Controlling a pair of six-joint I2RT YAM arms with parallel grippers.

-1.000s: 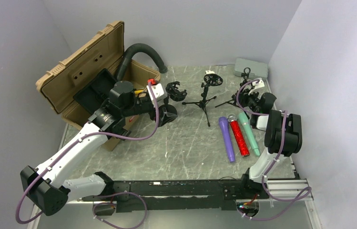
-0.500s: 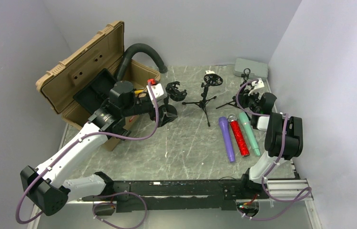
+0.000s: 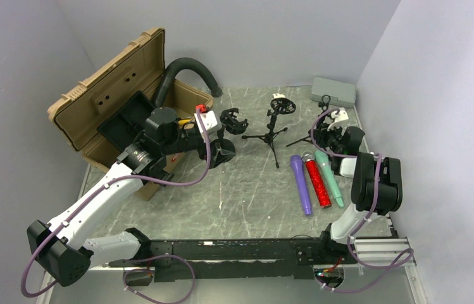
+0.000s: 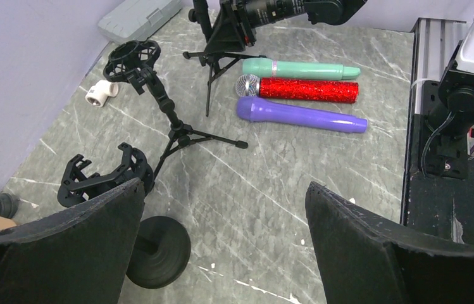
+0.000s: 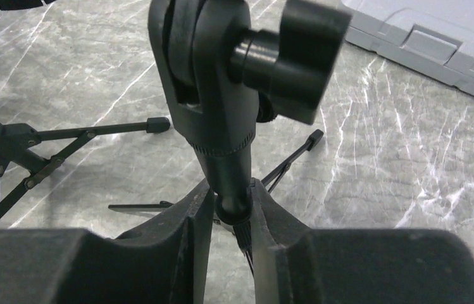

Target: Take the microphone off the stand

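Three microphones lie side by side on the table: purple [image 3: 301,183], red glitter [image 3: 317,183] and green [image 3: 329,177]. They also show in the left wrist view as green [image 4: 297,68], red [image 4: 297,90] and purple [image 4: 300,115]. My right gripper [image 5: 224,196] is opening around the thin post of a black tripod stand [image 3: 323,123] at the back right. Above the fingers, its clamp head [image 5: 221,82] holds no microphone. My left gripper [image 4: 223,187] hangs wide open over bare table, next to a round-base stand [image 4: 158,250] with an empty shock mount [image 4: 104,177].
A second tripod stand [image 3: 272,130] with an empty shock mount stands mid-table. An open tan case [image 3: 104,88] and a black hose [image 3: 187,69] fill the back left. A grey box [image 3: 334,90] lies at the back right, and a small white fitting [image 4: 102,93] lies near the wall.
The right arm's elbow has drifted toward the near edge while its gripper stays at the stand post. The left arm has not moved.
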